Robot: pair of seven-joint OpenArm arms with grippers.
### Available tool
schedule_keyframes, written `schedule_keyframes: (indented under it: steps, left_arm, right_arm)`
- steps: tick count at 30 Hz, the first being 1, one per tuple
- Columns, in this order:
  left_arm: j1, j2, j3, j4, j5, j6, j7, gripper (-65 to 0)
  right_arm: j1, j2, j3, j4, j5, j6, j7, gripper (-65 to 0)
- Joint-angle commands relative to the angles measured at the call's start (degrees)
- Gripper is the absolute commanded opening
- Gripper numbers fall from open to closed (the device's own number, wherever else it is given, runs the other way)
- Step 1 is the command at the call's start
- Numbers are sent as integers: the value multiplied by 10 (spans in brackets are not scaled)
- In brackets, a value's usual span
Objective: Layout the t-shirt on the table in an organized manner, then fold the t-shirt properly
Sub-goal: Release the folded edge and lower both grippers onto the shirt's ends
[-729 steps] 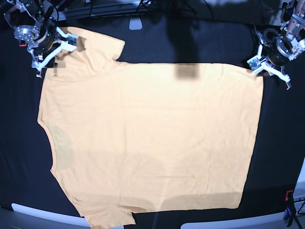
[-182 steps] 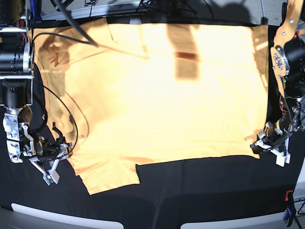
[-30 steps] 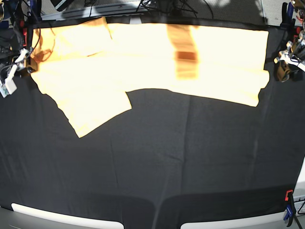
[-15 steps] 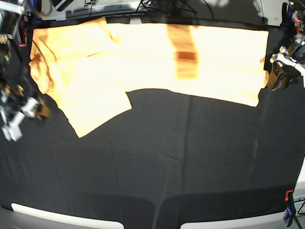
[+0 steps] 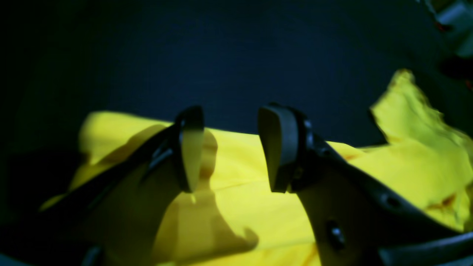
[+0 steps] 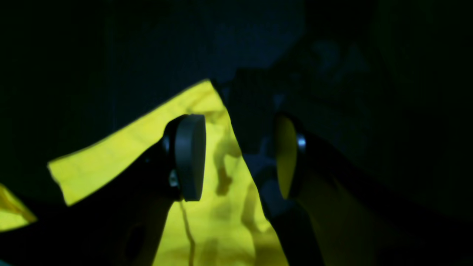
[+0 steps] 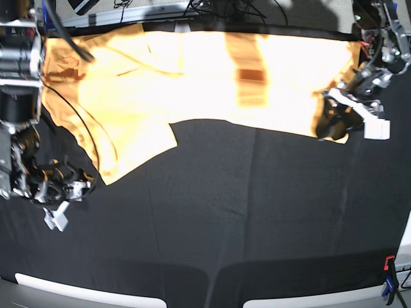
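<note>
The pale orange t-shirt (image 7: 192,70) lies folded in a wide band along the far side of the black table (image 7: 225,218), with one sleeve (image 7: 131,144) pointing toward the front left. My left gripper (image 7: 340,119) is open over the shirt's front right corner; in the left wrist view (image 5: 231,151) the shirt (image 5: 240,207) lies under its open jaws. My right gripper (image 7: 67,196) is open, just left of the sleeve's tip. In the right wrist view (image 6: 236,159) the shirt's edge (image 6: 207,207) lies under one finger (image 6: 188,159), with black cloth under the other.
A red and blue clamp (image 7: 388,273) sits at the front right edge. White strips (image 7: 83,292) line the front edge. Cables and arm bases (image 7: 19,70) stand at the far left and far right corners.
My left gripper has moved from the right table edge inward to the shirt's front right corner. My right gripper has moved forward and right, toward the sleeve tip. The shirt has not visibly moved.
</note>
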Motion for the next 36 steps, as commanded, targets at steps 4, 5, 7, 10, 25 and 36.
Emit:
schedule_keyframes:
  steps: [4, 5, 7, 10, 25, 36]
  left_arm:
    - [-5, -5, 28, 11, 4, -7, -37, -394]
    - [-5, -5, 31, 11, 3, -7, -37, -394]
    - [-5, -5, 30, 11, 4, -7, -37, -394]
    - [-5, -5, 30, 11, 25, -7, -37, -394]
    - [-5, -5, 30, 11, 33, -7, -41, -394]
    - [-5, -5, 30, 11, 33, -7, -41, -394]
  right_arm:
    - [54, -26, 2, -56, -34, 2, 5, -361]
    - [60, -33, 2, -68, -34, 2, 5, -361]
    - [66, -44, 2, -85, -41, 2, 5, -361]
    - [63, -54, 2, -88, -52, 2, 6, -361]
    - [62, -63, -8, -88, -113, 2, 44, -362]
    - [62, -63, -115, -88, -113, 2, 41, -462]
